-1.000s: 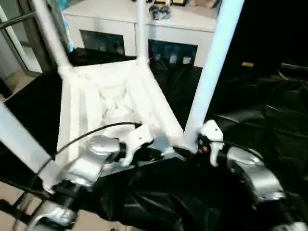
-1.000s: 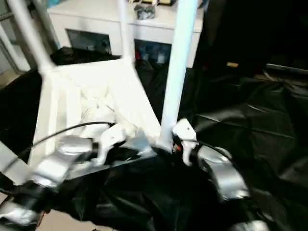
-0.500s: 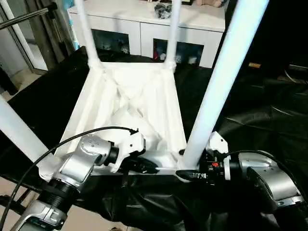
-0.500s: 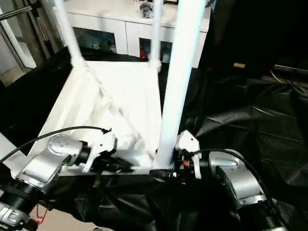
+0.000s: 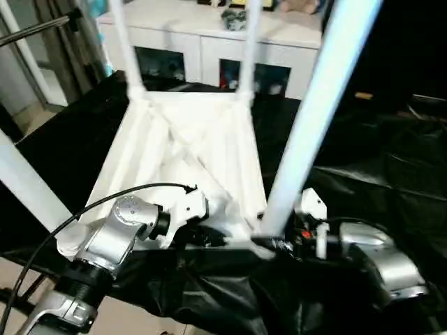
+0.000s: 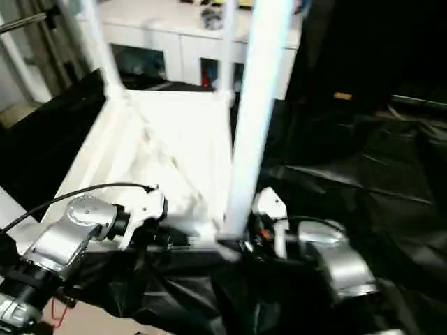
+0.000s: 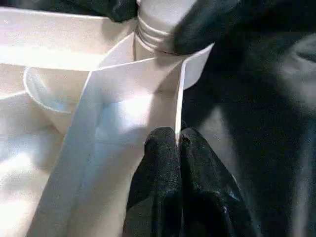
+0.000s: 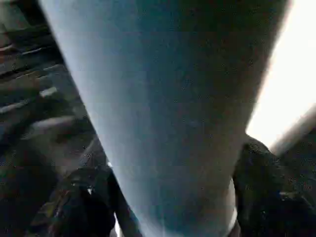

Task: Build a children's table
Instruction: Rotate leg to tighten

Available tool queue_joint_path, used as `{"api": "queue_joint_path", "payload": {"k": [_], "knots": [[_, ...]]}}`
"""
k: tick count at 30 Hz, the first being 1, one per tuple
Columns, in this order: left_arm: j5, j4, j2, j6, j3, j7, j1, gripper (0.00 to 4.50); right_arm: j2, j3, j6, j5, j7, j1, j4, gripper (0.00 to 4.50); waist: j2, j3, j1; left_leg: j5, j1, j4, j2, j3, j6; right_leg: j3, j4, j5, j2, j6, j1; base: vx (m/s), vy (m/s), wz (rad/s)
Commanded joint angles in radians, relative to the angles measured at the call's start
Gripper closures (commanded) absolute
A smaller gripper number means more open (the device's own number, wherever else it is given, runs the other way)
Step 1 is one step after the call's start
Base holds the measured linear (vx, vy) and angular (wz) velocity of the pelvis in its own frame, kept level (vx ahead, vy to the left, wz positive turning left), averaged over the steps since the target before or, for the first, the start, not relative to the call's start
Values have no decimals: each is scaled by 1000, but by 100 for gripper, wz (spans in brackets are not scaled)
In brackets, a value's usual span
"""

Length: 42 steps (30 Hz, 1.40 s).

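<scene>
The children's table lies upside down, its ribbed white tabletop (image 5: 188,153) facing up on a black sheet. Two far legs (image 5: 120,42) stand in the back corner sockets, and a near left leg (image 5: 28,188) rises at the left. My left gripper (image 7: 178,140) is shut on the thin near rim of the tabletop, close to the near right socket. The near right leg (image 5: 314,112) stands in that socket, its threaded end (image 7: 158,29) showing above it. My right gripper (image 5: 269,241) is closed around this leg's base, one black finger (image 8: 261,192) on each side.
A white cabinet (image 5: 209,42) with glass doors stands behind the table, small items on top. The black sheet (image 5: 377,160) lies crumpled to the right and along the near edge. A metal stand (image 5: 35,28) is at the far left.
My right gripper's fingers have drawn in around the near right leg's base. The left gripper keeps its hold on the rim. The head camera shifted.
</scene>
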Motion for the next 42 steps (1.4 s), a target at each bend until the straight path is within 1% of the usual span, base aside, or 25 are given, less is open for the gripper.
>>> {"api": "queue_joint_path", "payload": {"k": [1, 2, 4, 5, 9, 11, 12, 14, 15, 18, 21, 22, 24, 27, 29, 30, 31, 33, 34, 35, 36, 37, 39, 41, 42], "knots": [[-5, -21, -62, 20, -6, 81, -25, 450, 46, 44, 30, -67, -102, 3, 73, 188, -5, -36, -1, -423, 9, -78, 9, -9, -30, 13, -95, -521, -19, -123, 23, 0, 0, 0], [9, -17, -101, 34, -4, 150, -28, 450, 95, 21, 54, -70, -192, -15, 108, 188, -5, -34, -8, -446, 10, -77, 7, -11, -31, 12, -101, -549, -18, -112, 18, 0, 0, 0], [17, -19, -143, 52, -12, 199, -25, 450, 144, 21, 82, -83, -265, -25, 115, 188, -5, -33, -16, -464, 8, -79, 5, -17, -37, 6, -107, -584, -18, -95, 19, 0, 0, 0], [22, -22, -166, 61, -22, 221, -21, 450, 171, 25, 97, -95, -306, -29, 117, 188, -3, -33, -15, -473, 11, -80, 5, -19, -38, 3, -112, -599, -19, -85, 17, 0, 0, 0], [47, -41, -216, 77, -64, 250, -9, 450, 230, 56, 75, -134, -368, -41, 122, 188, 1, -33, -14, -505, 16, -82, 3, -22, -32, 0, -123, -605, -17, -73, 10, 0, 0, 0], [52, -46, -223, 77, -74, 250, -11, 450, 236, 63, 68, -132, -365, -46, 117, 132, 0, -31, -16, -536, 18, -83, 3, -24, -29, -3, -126, -615, -15, -66, 9, 0, 0, 0], [53, -44, -223, 76, -73, 252, -14, 450, 237, 58, 76, -123, -360, -49, 112, 118, -2, -32, -16, -539, 16, -84, 3, -24, -27, -3, -126, -607, -15, -66, 10, 0, 0, 0], [54, -39, -216, 70, -68, 252, -18, 450, 232, 50, 90, -114, -352, -52, 103, 110, 2, -34, -16, -530, 12, -87, 4, -25, -26, -1, -122, -576, -16, -74, 13, 0, 0, 0], [54, -39, -212, 68, -66, 250, -18, 450, 227, 50, 88, -117, -353, -53, 99, 87, 2, -34, -16, -528, 12, -87, 5, -25, -25, 0, -121, -564, -16, -77, 13, 0, 0, 0], [39, -47, -175, 51, -59, 200, -15, 450, 191, 48, 70, -129, -329, -53, 62, 79, 2, -35, -14, -517, 13, -88, 6, -20, -21, 6, -116, -510, -14, -99, 11, 0, 0, 0], [11, -62, -102, 14, -63, 77, 0, 450, 103, 66, 34, -91, -158, -35, -15, 79, 3, -39, -12, -488, 5, -88, 7, -20, -13, 8, -109, -461, -15, -105, 22, 0, 0, 0], [6, -62, -91, 1, -66, 55, 2, 450, 89, 68, 30, -80, -126, -31, -27, 79, 4, -41, -8, -467, 7, -86, 8, -15, -3, 13, -104, -407, -13, -123, 20, 0, 0, 0], [-9, -67, -65, -4, -67, 2, 8, 450, 54, 71, 34, -50, -51, -20, -62, 79, 2, -44, -5, -414, 5, -83, 11, -9, 12, 17, -92, -302, -11, -167, 24, 26, -8, 2], [-17, -45, -39, -39, -56, -37, 3, 450, -7, 82, 30, -25, 60, -10, -88, 79, 1, -45, 2, -379, 8, -77, 12, -3, 26, 20, -86, -266, -11, -192, 24, 56, -23, 9], [-18, -22, -21, -64, -50, -64, -8, 450, -46, 89, 33, -8, 137, -6, -94, 79, -3, -51, 10, -298, 8, -69, 13, 3, 52, 20, -74, -173, -12, -224, 30, 64, -22, 9], [-20, -15, -14, -71, -49, -78, -12, 450, -60, 92, 37, 0, 166, -4, -97, 79, -1, -53, 13, -251, 4, -67, 15, 4, 62, 19, -66, -117, -11, -238, 35, 57, -8, 3], [-29, -7, -3, -72, -46, -97, -17, 450, -83, 99, 44, 11, 211, -1, -101, 79, -2, -54, 15, -228, 2, -66, 15, 4, 67, 18, -62, -91, -11, -244, 38, 0, 0, 0], [-40, 0, 7, -78, -42, -117, -22, 450, -105, 109, 49, 15, 253, 2, -106, 79, 1, -54, 23, -194, 6, -62, 14, 6, 77, 17, -56, -44, -9, -258, 39, 0, 0, 0], [-48, 9, 15, -83, -39, -132, -27, 450, -126, 116, 57, 19, 293, 5, -113, 79, -3, -56, 26, -176, 6, -59, 14, 8, 84, 17, -52, -16, -9, -269, 41, 0, 0, 0], [-48, 9, 15, -83, -39, -132, -27, 450, -126, 116, 57, 19, 293, 5, -113, 79, -1, -55, 30, -170, 6, -59, 15, 9, 90, 16, -50, -11, -9, -275, 43, 0, 0, 0], [-50, 22, 19, -90, -37, -143, -34, 450, -136, 119, 75, 32, 320, 6, -124, 79, -4, -54, 32, -174, 7, -59, 16, 10, 93, 15, -50, -22, -9, -277, 42, 0, 0, 0], [-50, 24, 20, -91, -37, -145, -35, 450, -138, 120, 78, 35, 324, 6, -125, 104, -4, -53, 33, -179, 7, -60, 16, 10, 93, 15, -51, -36, -9, -275, 43, 0, 0, 0], [-50, 36, 22, -98, -33, -154, -42, 450, -144, 122, 93, 48, 346, 5, -132, 112, -3, -51, 36, -215, 9, -63, 19, 12, 82, 16, -56, -96, -13, -267, 40, 0, 0, 0], [-51, 41, 20, -100, -31, -160, -46, 450, -151, 123, 96, 53, 360, 4, -133, 117, -1, -49, 41, -257, 11, -67, 21, 13, 58, 18, -63, -162, -16, -250, 37, 0, 0, 0], [-52, 39, 20, -99, -32, -162, -46, 450, -153, 122, 96, 53, 364, 4, -133, 132, -2, -48, 42, -274, 11, -68, 21, 12, 48, 18, -65, -188, -17, -240, 37, 0, 0, 0]]}}
